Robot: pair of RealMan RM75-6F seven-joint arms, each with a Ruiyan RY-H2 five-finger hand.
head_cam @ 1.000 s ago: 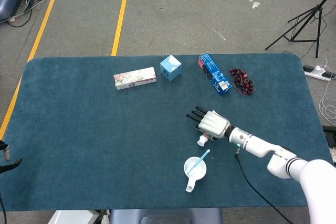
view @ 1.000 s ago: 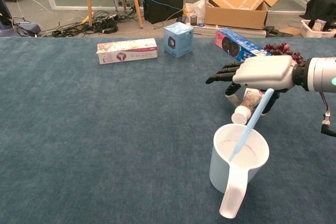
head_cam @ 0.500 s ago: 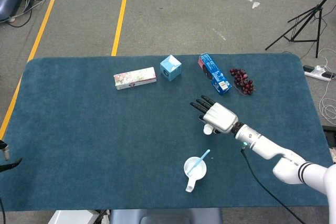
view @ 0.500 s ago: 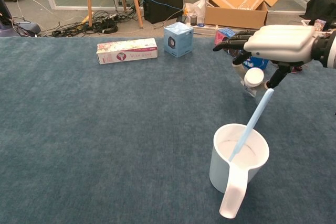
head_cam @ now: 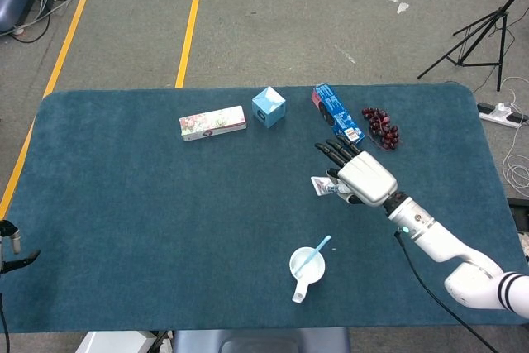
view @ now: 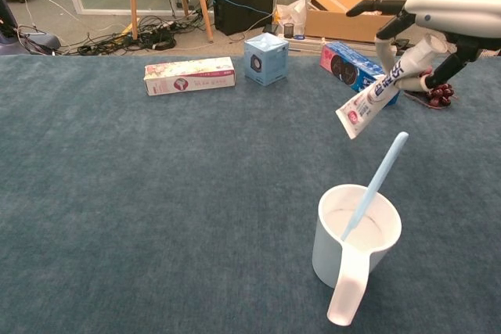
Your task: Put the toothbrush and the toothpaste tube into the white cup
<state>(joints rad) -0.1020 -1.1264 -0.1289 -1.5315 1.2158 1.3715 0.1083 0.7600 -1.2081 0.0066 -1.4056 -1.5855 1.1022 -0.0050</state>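
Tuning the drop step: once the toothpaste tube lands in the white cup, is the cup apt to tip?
Possibly. The white cup looks light, and the toothbrush already leans on its rim. The toothpaste tube, held by the right hand, is long; leaning the same way, it might overbalance the cup.

Right arm: reaches in from the near right corner of the tabletop (head_cam: 124,204), white forearm slanting toward the far edge, raised above the surface.
Right robot hand (head_cam: 361,177): palm down, dark fingers (head_cam: 334,151) stretched toward the far edge; in the chest view (view: 438,13) it grips the toothpaste tube (view: 381,90) near the cap end, the tube hanging tilted below it.
Left robot hand (head_cam: 10,250): only two parted fingers show at the near left edge; pose cannot be told.
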